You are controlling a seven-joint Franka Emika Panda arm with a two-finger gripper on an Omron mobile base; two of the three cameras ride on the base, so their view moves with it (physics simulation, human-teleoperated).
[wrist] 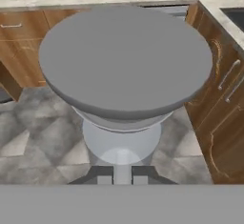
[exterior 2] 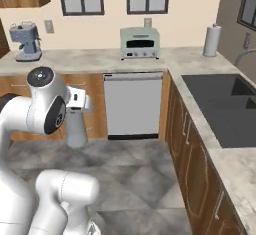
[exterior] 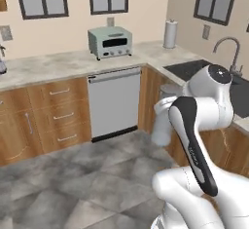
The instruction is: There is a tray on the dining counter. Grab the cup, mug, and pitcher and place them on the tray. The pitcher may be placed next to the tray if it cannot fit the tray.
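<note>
The grey pitcher (exterior: 162,125) hangs in mid-air over the kitchen floor, held at its handle by my gripper (exterior: 164,107). In the right base view the pitcher (exterior 2: 76,127) hangs below the gripper (exterior 2: 79,108), in front of the wooden cabinets. In the hand view the pitcher (wrist: 125,61) is a wide grey disc with a narrower neck, and my gripper (wrist: 122,174) is shut on the pitcher's handle, its fingertips (wrist: 105,175) pressed to either side. The tray, the dining counter, the cup and the mug are out of view.
An L-shaped marble worktop carries a toaster (exterior 2: 140,42), a paper towel roll (exterior 2: 212,40), a coffee machine (exterior 2: 27,41) and a dark sink (exterior 2: 225,106). A dishwasher (exterior: 115,102) and wooden drawers stand below it. Grey tiled floor (exterior: 73,184) lies open before the base.
</note>
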